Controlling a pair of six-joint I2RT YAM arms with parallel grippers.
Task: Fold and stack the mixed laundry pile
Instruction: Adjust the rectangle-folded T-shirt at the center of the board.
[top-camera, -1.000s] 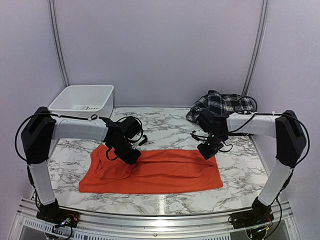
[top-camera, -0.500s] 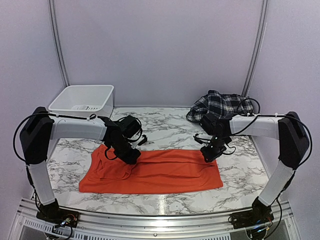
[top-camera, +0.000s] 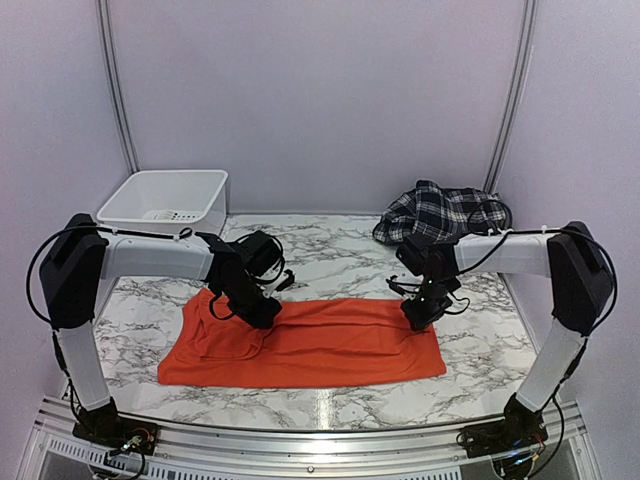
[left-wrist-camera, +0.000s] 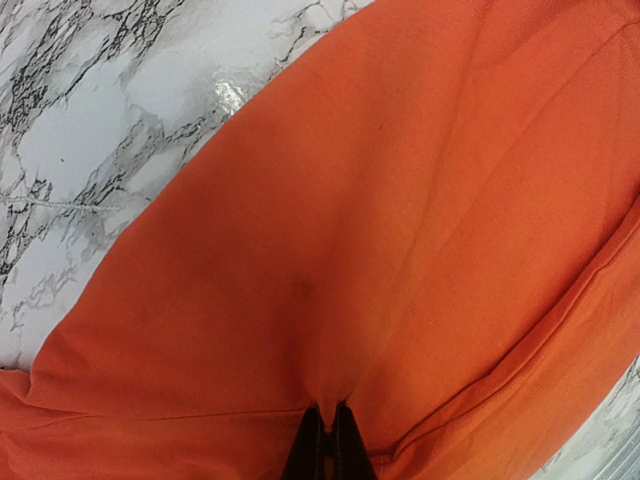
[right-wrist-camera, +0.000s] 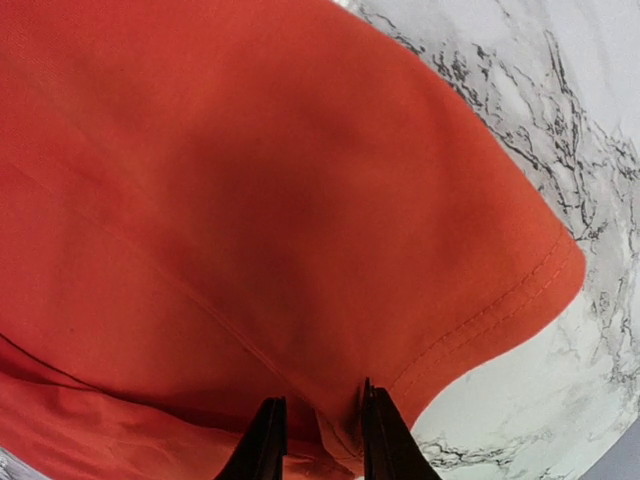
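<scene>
Folding t-shirt (top-camera: 300, 345): long axis spans both claws.
My left claw (left-wrist-camera: 326, 440) pinches the cloth inward of the far edge; right claw (right-wrist-camera: 320, 430) straddles hem, part-open.

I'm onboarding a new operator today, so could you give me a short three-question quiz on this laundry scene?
1. True or false: the left gripper is shut on the orange t-shirt.
2. Fill in: the white bin stands at the table's far ___ corner.
3. Where is the plaid shirt? A in the white bin; B bunched at the table's far right; C folded on the orange t-shirt.
Key: 1 true; 2 left; 3 B.
</scene>
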